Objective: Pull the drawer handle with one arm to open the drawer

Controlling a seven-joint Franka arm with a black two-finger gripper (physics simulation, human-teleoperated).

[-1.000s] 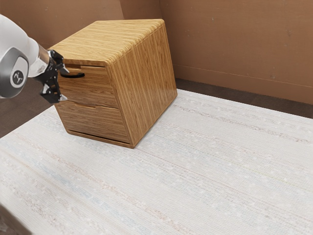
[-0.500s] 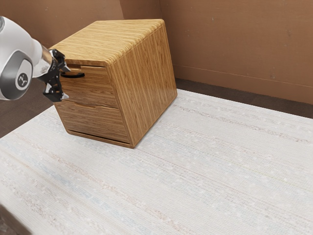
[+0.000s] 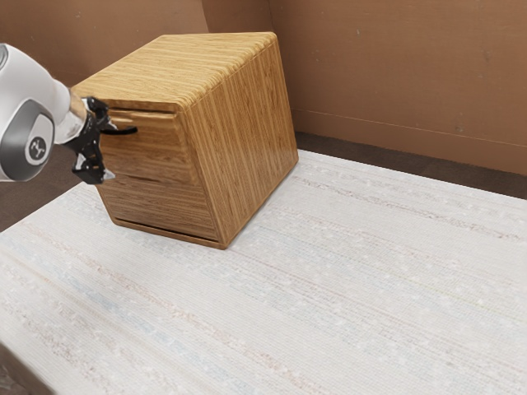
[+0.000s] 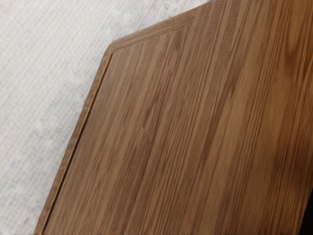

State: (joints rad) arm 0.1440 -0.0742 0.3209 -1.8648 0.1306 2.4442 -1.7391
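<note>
A black gripper [image 3: 105, 128], closed narrowly on the dark handle [image 3: 125, 130] of the wooden cabinet's [image 3: 239, 140] top drawer [image 3: 156, 146], has drawn back from the cabinet's front (the drawer now stands slightly proud of it), so opening has barely begun.

The handle [image 3: 126, 130] disappears behind the gripper [image 3: 102, 148] (arm [image 3: 29, 132] cropped).

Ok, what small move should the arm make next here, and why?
Probably a short straight pull away from the cabinet face. The hand sits at the black handle of the top drawer, whose front looks at most barely out, so the drawer is not yet open.
</note>
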